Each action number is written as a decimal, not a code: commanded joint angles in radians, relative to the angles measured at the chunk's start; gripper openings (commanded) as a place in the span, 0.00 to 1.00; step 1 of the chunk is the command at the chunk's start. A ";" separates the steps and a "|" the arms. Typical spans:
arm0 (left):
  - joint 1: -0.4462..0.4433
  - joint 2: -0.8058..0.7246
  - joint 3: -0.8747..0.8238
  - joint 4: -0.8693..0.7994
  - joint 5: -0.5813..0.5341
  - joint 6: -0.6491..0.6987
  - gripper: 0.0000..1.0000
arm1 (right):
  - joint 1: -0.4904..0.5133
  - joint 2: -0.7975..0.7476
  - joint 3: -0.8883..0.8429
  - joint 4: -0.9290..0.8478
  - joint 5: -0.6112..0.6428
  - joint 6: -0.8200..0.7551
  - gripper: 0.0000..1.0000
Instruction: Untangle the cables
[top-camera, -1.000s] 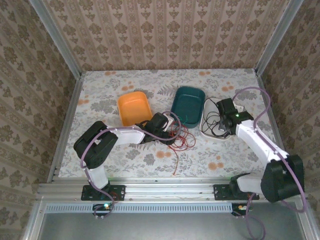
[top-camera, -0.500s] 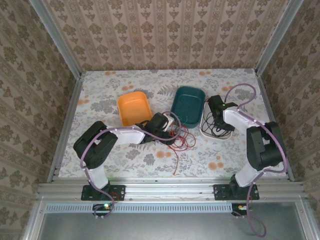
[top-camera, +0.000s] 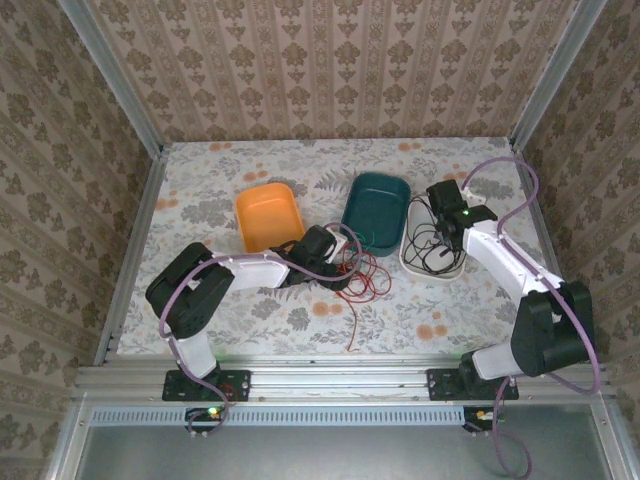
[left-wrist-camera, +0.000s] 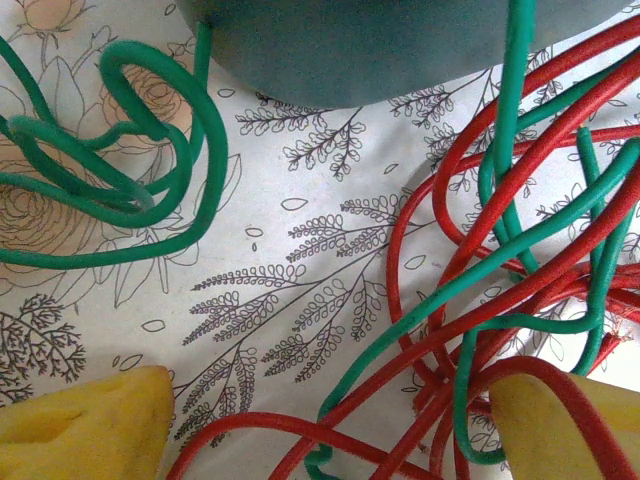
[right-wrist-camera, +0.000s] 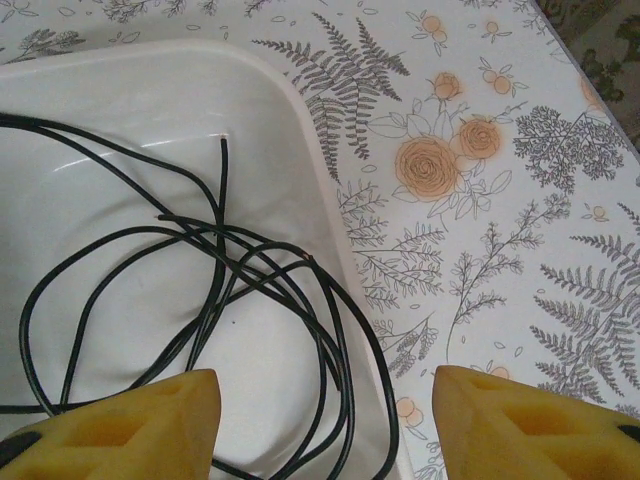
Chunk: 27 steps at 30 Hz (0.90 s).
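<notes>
**Status.** The cables are in two groups. The thin red cable (top-camera: 366, 276) and the thin green cable (left-wrist-camera: 214, 140) lie knotted together on the floral-patterned counter (top-camera: 250, 170). The knot is around the counter's middle, just in front of the dark teal plastic tray (top-camera: 375, 195), and one red strand trails toward the near edge. The thin black cable (right-wrist-camera: 221, 190) lies coiled inside the white plastic tray (right-wrist-camera: 318, 190), toward the right edge. An orange plastic tray (top-camera: 268, 215) stands left of the teal one.

**Left pincer** (left-wrist-camera: 320, 430): the jaws are apart, low over the red-green knot. Strands of both colours cross between them. A red strand lies over the fingertip (left-wrist-camera: 555, 432) at the right of the wrist view.

**Right pincer** (right-wrist-camera: 325, 440): the jaws are apart. One finger is over the white tray's interior and the other over bare counter, so the rim sits below the gap between them.

**Hazards.**
1. If the left pincer closes here, it likely traps red and green together. Pulling would then tighten the knot or drag the whole bundle.
2. The strand over the fingertip may snag when the arm withdraws.
3. A green strand runs up to the teal tray wall, so tension on it could shift that tray.
4. If the right pincer closes here, it will close on air, above the rim and the black cable.
</notes>
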 joint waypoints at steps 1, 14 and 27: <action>-0.002 -0.020 -0.007 -0.017 0.003 -0.002 0.84 | -0.004 -0.017 -0.010 -0.058 -0.022 0.039 0.59; -0.001 -0.032 -0.038 -0.006 -0.003 -0.011 0.84 | -0.047 -0.055 -0.217 -0.033 -0.171 0.111 0.33; -0.002 -0.041 -0.038 -0.014 -0.010 -0.010 0.84 | -0.158 0.076 -0.172 0.044 -0.170 0.088 0.15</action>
